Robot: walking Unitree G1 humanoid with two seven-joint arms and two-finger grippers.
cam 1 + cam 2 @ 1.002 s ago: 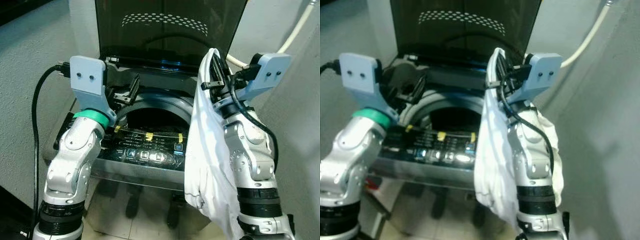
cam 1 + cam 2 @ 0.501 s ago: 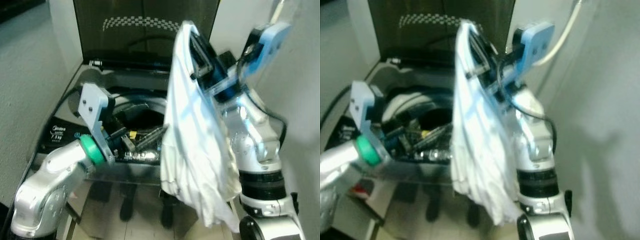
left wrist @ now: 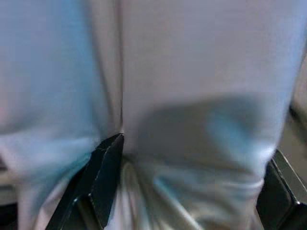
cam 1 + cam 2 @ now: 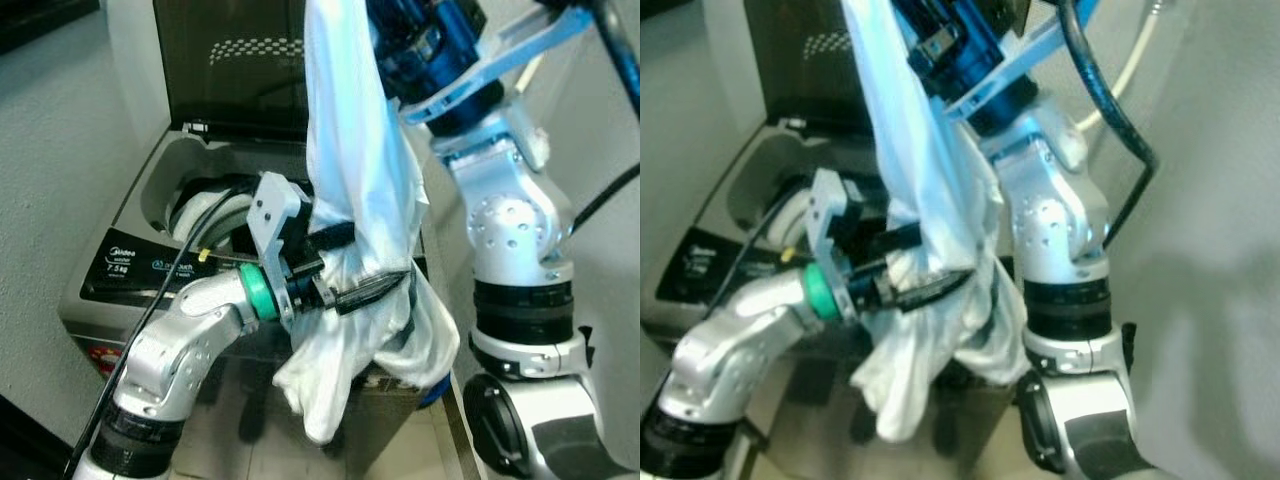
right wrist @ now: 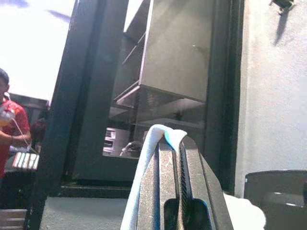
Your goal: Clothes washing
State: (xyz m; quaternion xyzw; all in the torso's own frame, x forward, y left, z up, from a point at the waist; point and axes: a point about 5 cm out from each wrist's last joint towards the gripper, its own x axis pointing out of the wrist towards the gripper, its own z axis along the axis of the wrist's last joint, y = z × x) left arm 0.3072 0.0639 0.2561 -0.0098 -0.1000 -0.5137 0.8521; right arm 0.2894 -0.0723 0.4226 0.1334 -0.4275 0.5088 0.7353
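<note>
The task looks only begun: the washer (image 4: pixel 130 265) stands with its lid (image 4: pixel 230 60) up, yet the white garment (image 4: pixel 365 200) is not in the drum; it hangs high from the right gripper (image 5: pixel 172 143), whose fingers are pinched tight on a fold of it, while the left gripper (image 4: pixel 345 270) has its fingers spread about the cloth's middle, so loading is still to do. The washer sits in a narrow corner between pale walls (image 4: pixel 60 130); a hose (image 4: pixel 1130 50) runs down the right wall, and a person (image 5: pixel 9 124) in red stands far off.
</note>
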